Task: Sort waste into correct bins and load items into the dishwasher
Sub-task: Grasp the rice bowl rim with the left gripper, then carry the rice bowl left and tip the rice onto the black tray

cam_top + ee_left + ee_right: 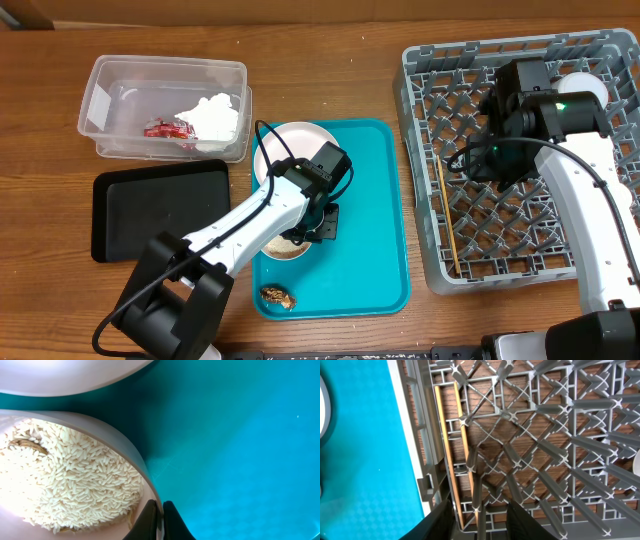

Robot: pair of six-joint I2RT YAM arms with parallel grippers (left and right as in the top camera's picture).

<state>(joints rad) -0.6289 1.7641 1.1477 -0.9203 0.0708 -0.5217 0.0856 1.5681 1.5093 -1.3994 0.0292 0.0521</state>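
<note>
My left gripper (161,521) clamps the rim of the small white bowl (120,442) of rice grains (75,480) on the teal tray (240,460). My right gripper (479,520) hangs spread and empty over the dish rack (545,435), near the chopsticks (443,445).

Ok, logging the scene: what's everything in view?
tub: 1, clear, top left.
wrapper: 1, red, in tub.
tissue: 1, white, in tub.
shallow tray: 1, black, below tub.
large tray: 1, teal, centre.
plate: 1, white, large tray's far end.
bowl: 1, white, on large tray.
rice: many grains, white, in bowl.
food scrap: 1, brown, large tray's near end.
dish rack: 1, grey, right.
chopsticks: 2, wooden, rack's left side.
cup: 1, white, rack's far corner.
left hand: 1, black, shut on bowl rim.
right hand: 1, black, open over rack.
</note>
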